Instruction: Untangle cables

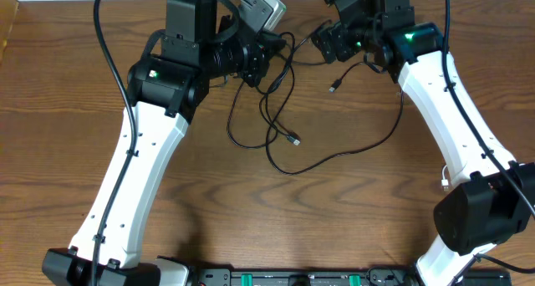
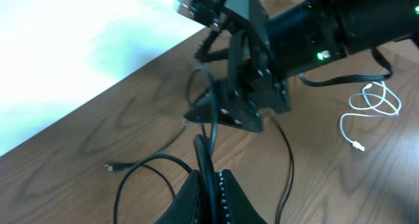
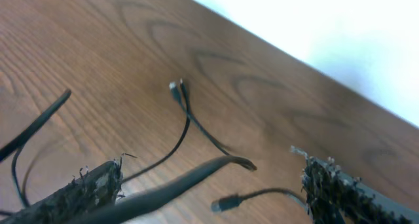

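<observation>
Black cables (image 1: pixel 292 139) sprawl in loose loops across the wooden table (image 1: pixel 67 110), trailing out from the left gripper (image 2: pixel 206 171), which is pinched tight on one strand. Right gripper (image 3: pixel 209 191) sits just beside the left gripper, spread wide, with a strand crossing loosely between its fingers. White cable (image 2: pixel 355 144) lies well apart from the left gripper.

No text, label, brand, number or sign can be read in any of the three views.
</observation>
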You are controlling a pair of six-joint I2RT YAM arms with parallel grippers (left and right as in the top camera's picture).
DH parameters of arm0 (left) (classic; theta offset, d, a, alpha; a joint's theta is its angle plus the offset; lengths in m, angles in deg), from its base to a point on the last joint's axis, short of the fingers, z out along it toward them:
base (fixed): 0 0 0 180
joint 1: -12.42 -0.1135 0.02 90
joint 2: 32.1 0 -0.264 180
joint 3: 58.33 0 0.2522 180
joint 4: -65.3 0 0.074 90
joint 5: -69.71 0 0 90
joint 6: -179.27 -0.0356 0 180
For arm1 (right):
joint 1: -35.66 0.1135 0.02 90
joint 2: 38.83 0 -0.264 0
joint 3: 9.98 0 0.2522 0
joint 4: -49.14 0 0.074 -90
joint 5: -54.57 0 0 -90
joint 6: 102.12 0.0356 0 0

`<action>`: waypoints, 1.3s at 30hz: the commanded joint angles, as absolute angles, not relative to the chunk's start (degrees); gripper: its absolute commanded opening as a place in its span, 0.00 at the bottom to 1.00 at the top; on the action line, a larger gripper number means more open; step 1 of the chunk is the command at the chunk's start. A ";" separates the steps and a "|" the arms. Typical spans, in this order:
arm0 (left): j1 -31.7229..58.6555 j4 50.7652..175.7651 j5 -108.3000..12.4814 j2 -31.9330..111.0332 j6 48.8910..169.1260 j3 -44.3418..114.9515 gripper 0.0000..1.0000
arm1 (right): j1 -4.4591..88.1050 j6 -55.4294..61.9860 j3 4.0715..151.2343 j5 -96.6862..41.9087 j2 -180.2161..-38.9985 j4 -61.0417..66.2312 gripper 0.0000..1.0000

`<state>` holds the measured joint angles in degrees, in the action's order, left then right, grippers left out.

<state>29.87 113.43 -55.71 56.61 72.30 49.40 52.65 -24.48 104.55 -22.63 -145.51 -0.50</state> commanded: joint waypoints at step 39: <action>29.91 113.28 -60.21 55.08 71.32 49.40 0.07 | 52.57 -21.99 105.23 -18.33 -153.83 6.06 0.79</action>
<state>29.87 113.52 -60.02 56.59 72.30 49.40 52.65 -21.99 104.55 -18.88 -154.27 4.86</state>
